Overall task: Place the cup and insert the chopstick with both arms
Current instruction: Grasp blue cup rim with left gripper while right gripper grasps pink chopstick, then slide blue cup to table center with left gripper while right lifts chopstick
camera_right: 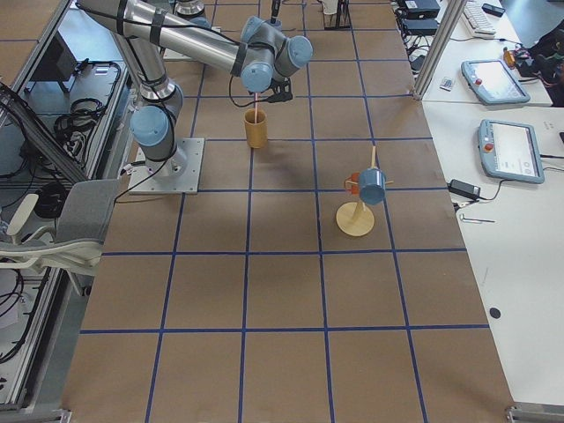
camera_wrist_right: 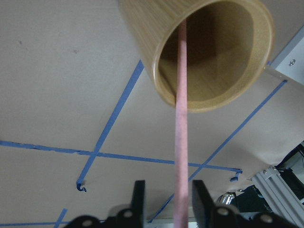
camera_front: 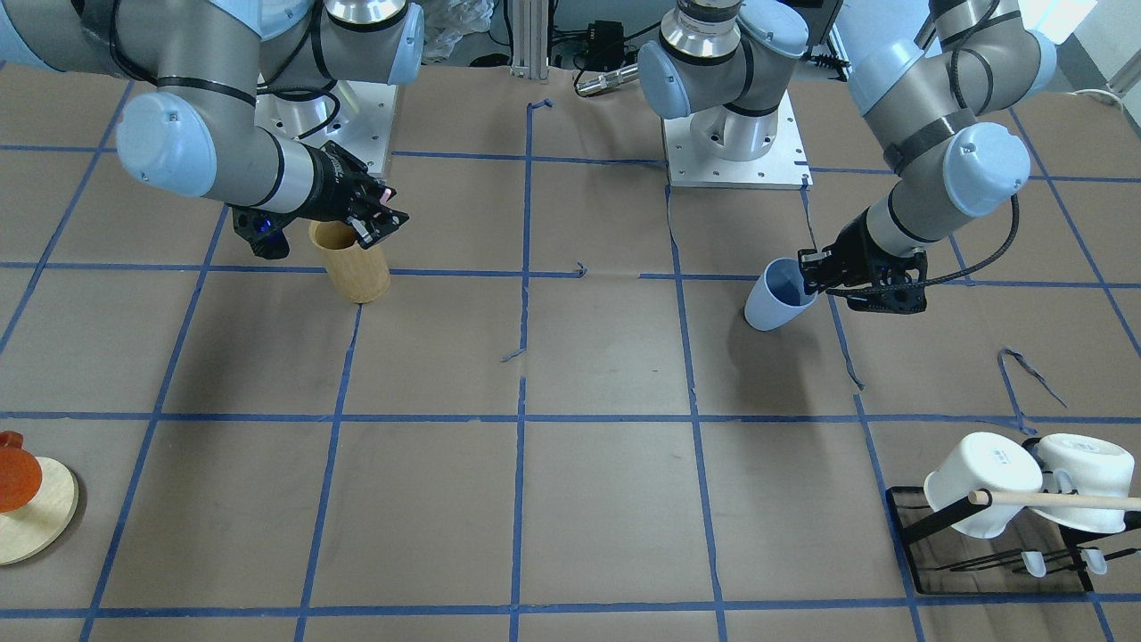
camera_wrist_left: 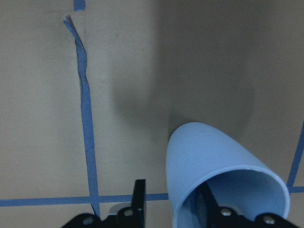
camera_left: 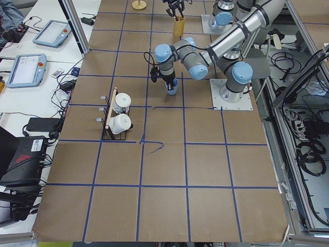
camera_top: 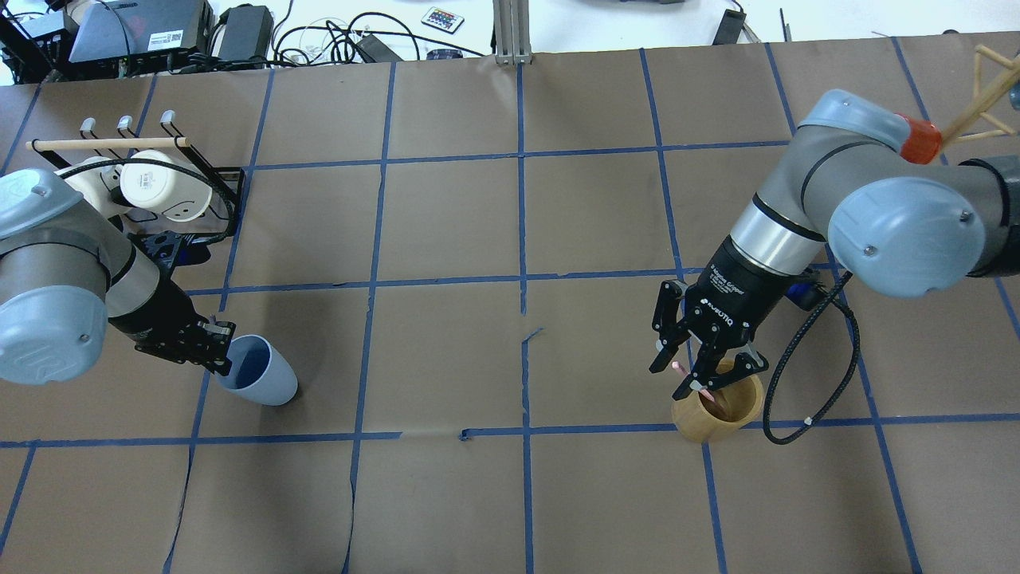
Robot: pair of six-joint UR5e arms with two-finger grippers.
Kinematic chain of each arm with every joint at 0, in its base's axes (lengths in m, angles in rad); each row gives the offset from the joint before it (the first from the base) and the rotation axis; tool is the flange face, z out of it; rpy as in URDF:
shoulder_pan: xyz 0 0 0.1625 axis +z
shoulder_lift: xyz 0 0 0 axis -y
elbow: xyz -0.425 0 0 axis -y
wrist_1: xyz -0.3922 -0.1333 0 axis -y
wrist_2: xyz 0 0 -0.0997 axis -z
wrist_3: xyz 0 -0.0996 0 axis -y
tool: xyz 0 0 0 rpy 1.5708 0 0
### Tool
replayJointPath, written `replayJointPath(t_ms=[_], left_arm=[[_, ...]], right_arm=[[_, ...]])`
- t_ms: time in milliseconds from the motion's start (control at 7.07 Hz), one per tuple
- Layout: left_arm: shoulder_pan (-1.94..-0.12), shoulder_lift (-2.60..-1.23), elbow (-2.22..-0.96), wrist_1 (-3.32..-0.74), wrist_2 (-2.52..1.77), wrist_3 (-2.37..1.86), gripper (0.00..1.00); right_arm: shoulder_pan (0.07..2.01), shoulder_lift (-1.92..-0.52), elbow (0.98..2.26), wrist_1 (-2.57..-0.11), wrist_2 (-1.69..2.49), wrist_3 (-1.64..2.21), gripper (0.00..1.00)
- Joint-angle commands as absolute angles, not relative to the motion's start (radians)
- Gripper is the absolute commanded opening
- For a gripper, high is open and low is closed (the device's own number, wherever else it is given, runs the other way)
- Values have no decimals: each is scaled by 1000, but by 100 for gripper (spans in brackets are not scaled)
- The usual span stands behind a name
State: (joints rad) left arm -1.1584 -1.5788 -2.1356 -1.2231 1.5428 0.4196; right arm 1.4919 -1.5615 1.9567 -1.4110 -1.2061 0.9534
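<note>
The light-blue cup (camera_front: 774, 301) stands upright on the table, its shadow below it. My left gripper (camera_front: 813, 272) is shut on the cup's rim, one finger inside and one outside; the overhead view shows the cup (camera_top: 261, 375) and gripper (camera_top: 221, 355) at the left. In the left wrist view the cup (camera_wrist_left: 213, 166) fills the lower right. My right gripper (camera_top: 701, 381) is closing on a pale-pink chopstick (camera_wrist_right: 180, 118). The chopstick's lower end reaches into the tan bamboo cylinder (camera_wrist_right: 209, 52), which stands on the table (camera_front: 352, 263).
A black rack (camera_front: 927, 571) with two white mugs (camera_front: 980, 481) and a long wooden rod (camera_front: 1061, 501) stands at one table corner. A round wooden stand (camera_front: 31, 513) with an orange piece sits at the opposite end. The arm bases (camera_front: 735, 156) are at the robot's edge.
</note>
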Motion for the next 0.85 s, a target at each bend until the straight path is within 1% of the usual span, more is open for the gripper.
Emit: replayJointPath(t_ms=[0,141,424,707], left_arm=[[-1281,-1550,-2087,-1288,1474,264,0],[-1442,-1545,-2039,-1299,1471,77,0],[-1743,-1583,-1955,-1281,1473,-192,0],[-1906,-1646,-1956,-1133,1470,-373,0]], right_arm=[[1491,-1562,1956,-1401,-1206,988,3],[1491,-1562,1956,-1399,-1206,992,0],[1490,-1562,1942,-1387,-1166,1006,0],[1489,-1562,1855,-1295,-1164,1009,0]])
